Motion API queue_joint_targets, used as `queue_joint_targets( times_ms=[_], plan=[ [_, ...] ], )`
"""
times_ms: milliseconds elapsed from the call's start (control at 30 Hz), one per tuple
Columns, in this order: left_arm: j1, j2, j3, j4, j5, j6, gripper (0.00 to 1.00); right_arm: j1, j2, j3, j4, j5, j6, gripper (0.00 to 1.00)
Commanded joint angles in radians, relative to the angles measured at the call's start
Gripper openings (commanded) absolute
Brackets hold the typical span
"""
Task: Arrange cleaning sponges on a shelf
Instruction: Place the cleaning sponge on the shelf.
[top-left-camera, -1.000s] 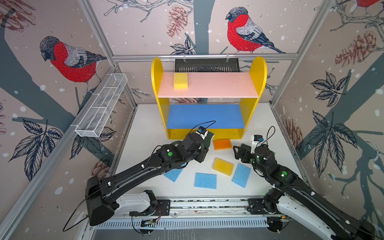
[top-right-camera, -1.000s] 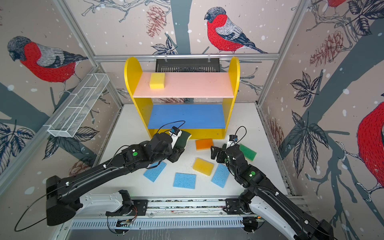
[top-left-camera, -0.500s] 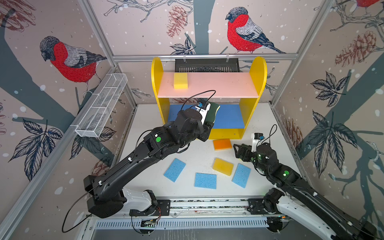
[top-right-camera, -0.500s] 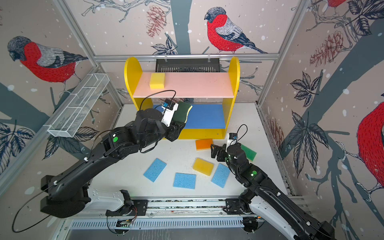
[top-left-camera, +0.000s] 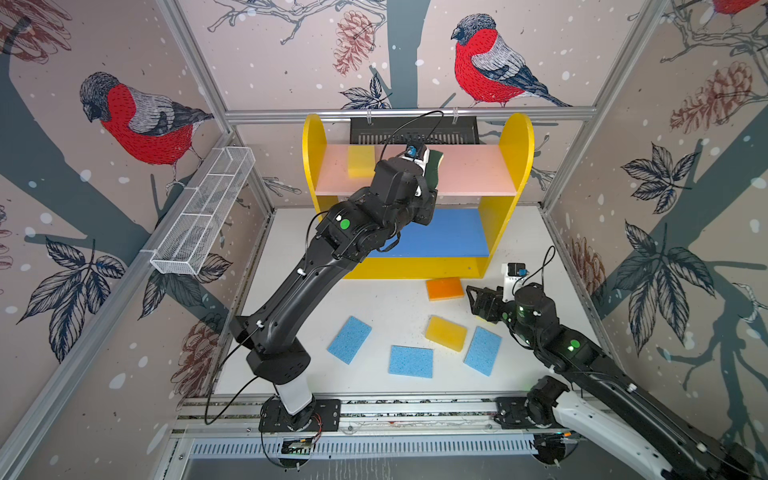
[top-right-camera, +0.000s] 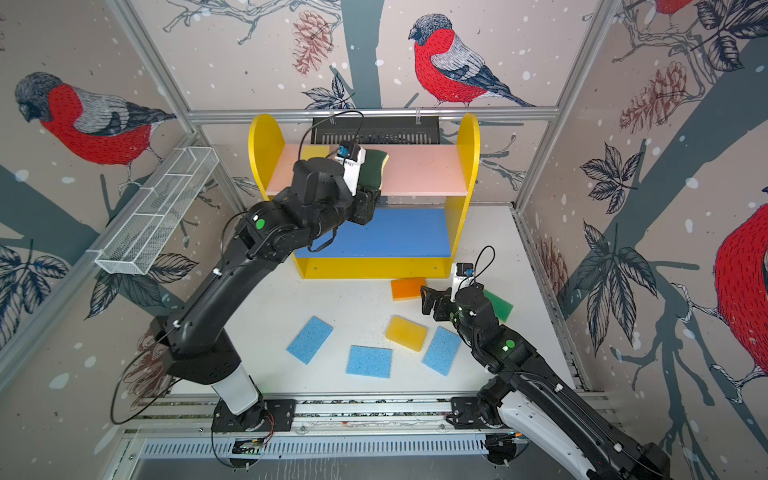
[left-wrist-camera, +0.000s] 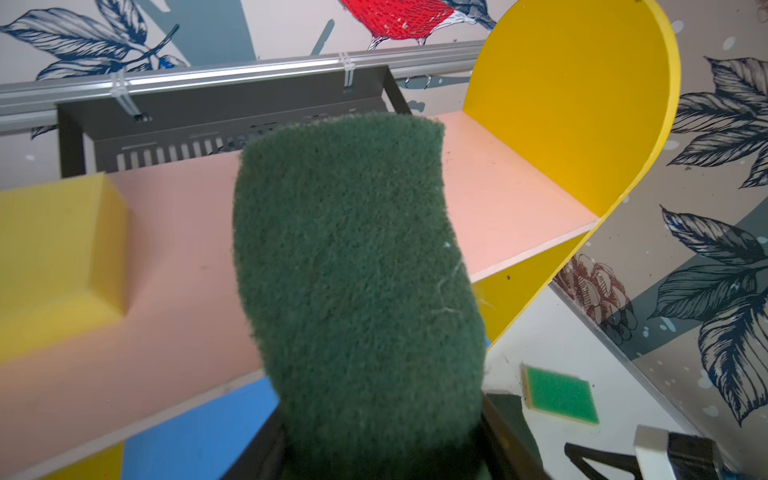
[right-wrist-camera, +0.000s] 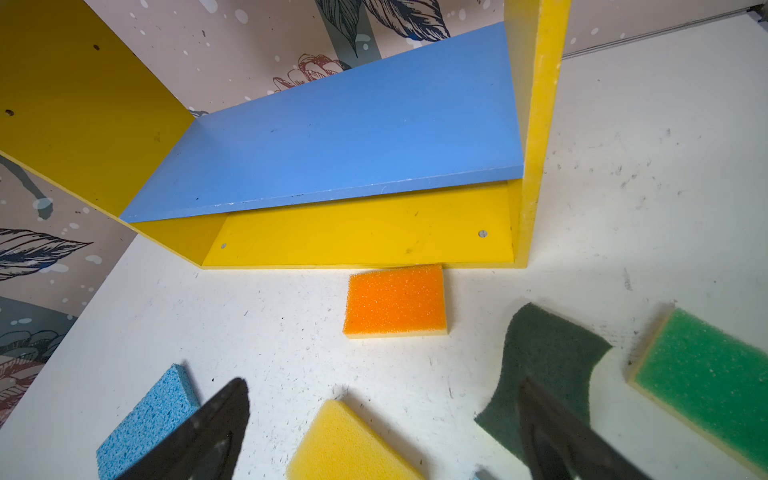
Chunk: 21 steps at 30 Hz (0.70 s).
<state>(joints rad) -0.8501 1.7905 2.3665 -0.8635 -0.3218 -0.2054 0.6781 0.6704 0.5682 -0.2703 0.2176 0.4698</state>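
Since my left hand (left-wrist-camera: 382, 453) is clamped on the dark-green sponge (left-wrist-camera: 353, 270), I'd lower it flat onto the pink board (left-wrist-camera: 498, 199).

nine sponges (top-left-camera: 410, 360), one shelf (top-left-camera: 517, 141)

Top views: high, front, facing shelf (top-left-camera: 516, 139); wrist views close, share shelf.

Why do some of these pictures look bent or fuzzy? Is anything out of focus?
In both top views the wide lens splays the metal posts outward, yet all looks sharp. In the left wrist view the dark-green sponge sits so near that it blocks much of the shelf. In the right wrist view the open right claw has blurred fingers, while the orange sponge is crisp.
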Motion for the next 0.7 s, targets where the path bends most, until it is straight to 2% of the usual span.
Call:
queue_joint_targets(
  times_ms=[0,67,200,667],
  plan=[
    [0.013,0.069,0.097,-0.045,-0.010,0.000,0.55,-0.003,-0.010,0.009,0.020,0.002,-0.027,1.00],
    [0.014,0.100,0.131,-0.047,-0.035,-0.009,0.56,-0.003,-0.016,0.010,0.017,0.003,-0.032,1.00],
    [0.022,0.101,0.107,-0.014,-0.095,-0.022,0.57,-0.005,-0.021,0.009,0.011,0.003,-0.041,0.99],
    [0.072,0.149,0.091,0.051,-0.109,-0.028,0.57,-0.006,-0.024,-0.010,0.022,-0.019,-0.043,1.00]
  ],
)
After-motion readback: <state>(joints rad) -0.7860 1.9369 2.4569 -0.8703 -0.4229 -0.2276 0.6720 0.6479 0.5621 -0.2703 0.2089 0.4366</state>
